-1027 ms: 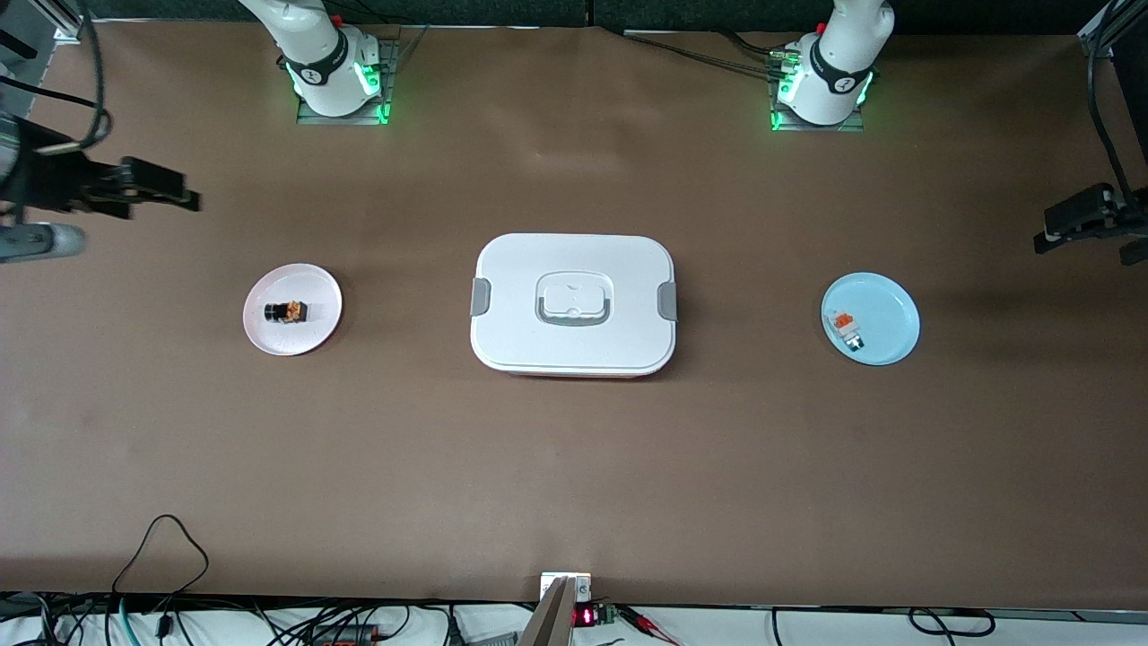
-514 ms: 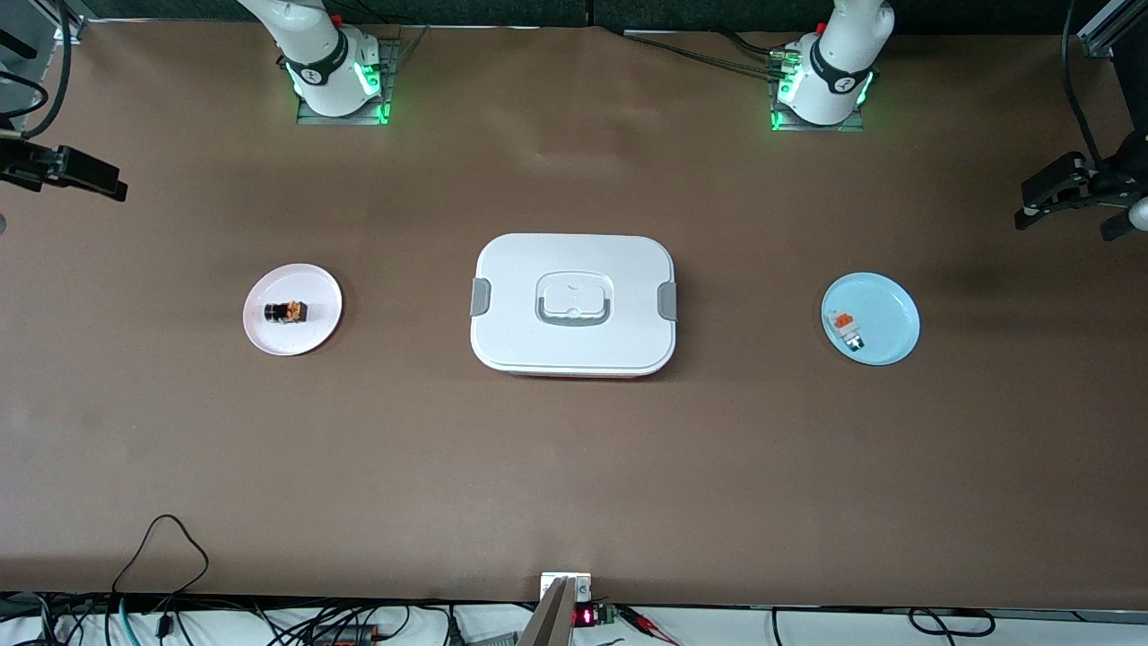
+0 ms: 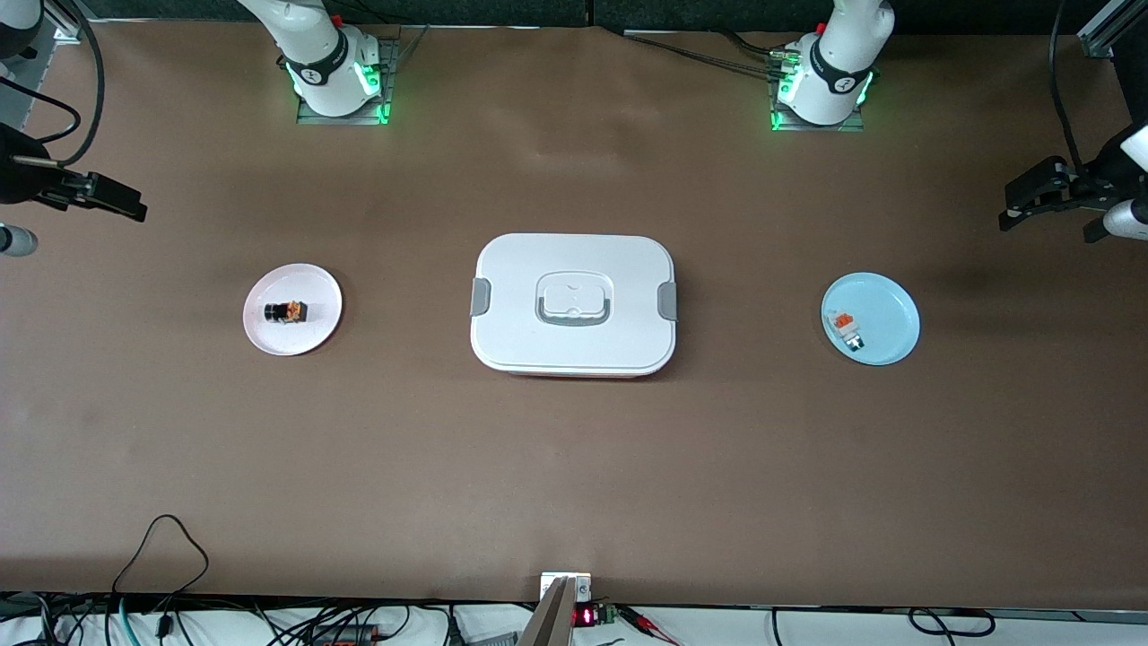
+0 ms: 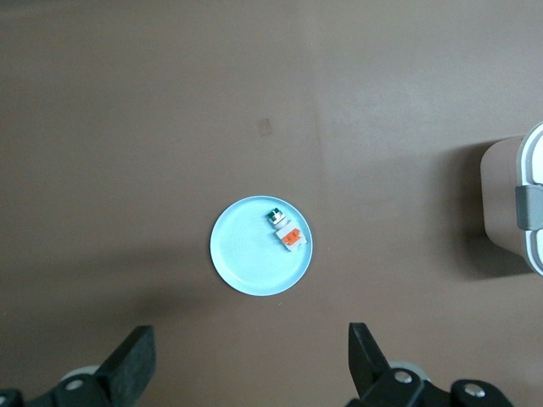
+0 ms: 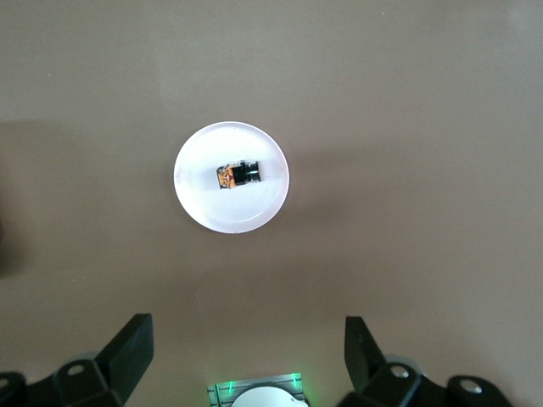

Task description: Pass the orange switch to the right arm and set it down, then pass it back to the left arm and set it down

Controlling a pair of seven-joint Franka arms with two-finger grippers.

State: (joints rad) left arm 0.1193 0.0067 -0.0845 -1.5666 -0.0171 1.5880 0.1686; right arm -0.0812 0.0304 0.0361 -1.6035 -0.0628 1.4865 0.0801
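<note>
The orange switch [image 3: 285, 311] [image 5: 238, 175] lies on its side on a small pink plate [image 3: 316, 296] [image 5: 229, 212] toward the right arm's end of the table. High over the bare table at that end, beside the plate, my right gripper [image 3: 133, 211] [image 5: 246, 339] hangs open and holds nothing. The white box [image 3: 574, 345] [image 4: 530, 203] stands in the middle of the table, lid on. My left gripper [image 3: 1012, 213] [image 4: 250, 356] is open and empty too, high over the table at the left arm's end.
A blue plate [image 3: 892, 309] [image 4: 250, 259] toward the left arm's end carries a small white block with orange tabs [image 3: 845, 329] [image 4: 285, 231]. Cables and electronics [image 3: 583, 615] line the table edge nearest the front camera.
The right gripper swung out toward its table end, then came partly back. The left gripper drifted inward toward the blue plate. Both stayed open; nothing on the table moved.
</note>
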